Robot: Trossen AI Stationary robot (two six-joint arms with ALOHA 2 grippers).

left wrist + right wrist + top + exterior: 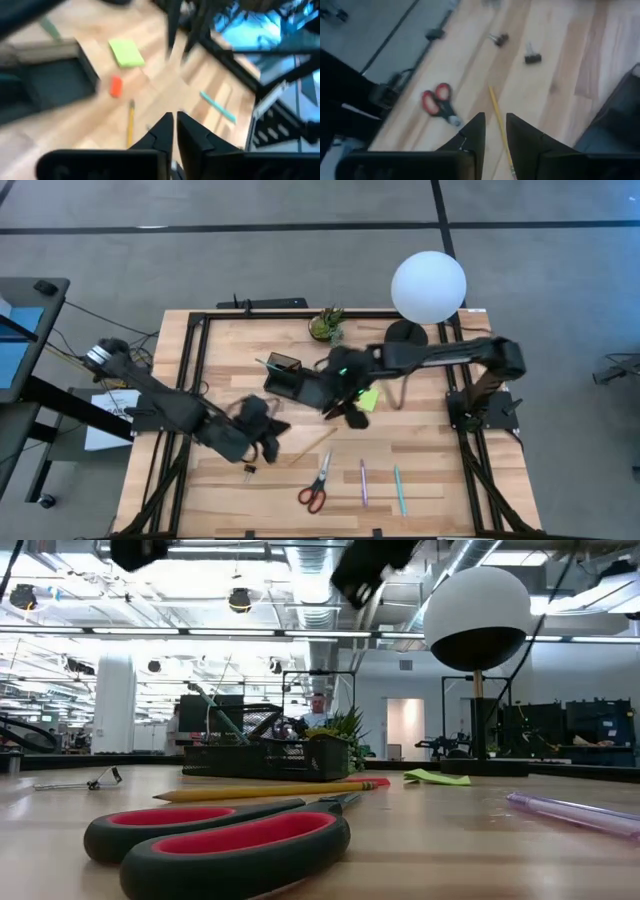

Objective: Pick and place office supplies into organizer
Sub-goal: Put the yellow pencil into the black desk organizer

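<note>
Organizer (285,378) toward the back of the table, left of centre, just beside the potted plant (327,325) and well short of the lamp (428,287); a thin item already standing in its taller section. Left gripper (174,131) raised over the front-left area, fingers nearly touching with only a hairline slit, nothing between them (apparently empty and in transit, hence clear of the surface). Right gripper (492,131) above the table near the organizer's right side, fingers parted by a narrow gap, nothing gripped; aimed along the yellow pencil (499,125), probably lining up for a pick, though whether closing or opening cannot be told. Supplies still loose: red-handled scissors (316,485) at the front edge, purple pen (363,481) and teal pen (400,488) laid parallel beside them, lime-green sticky pad (126,53) and small orange eraser (116,86) close to the organizer's right, black clips (532,58) scattered on the left half. Judgement: task early, most items outstanding; flat, thin pencil likely awkward to pinch off the wood, so a low, square approach needed.
</note>
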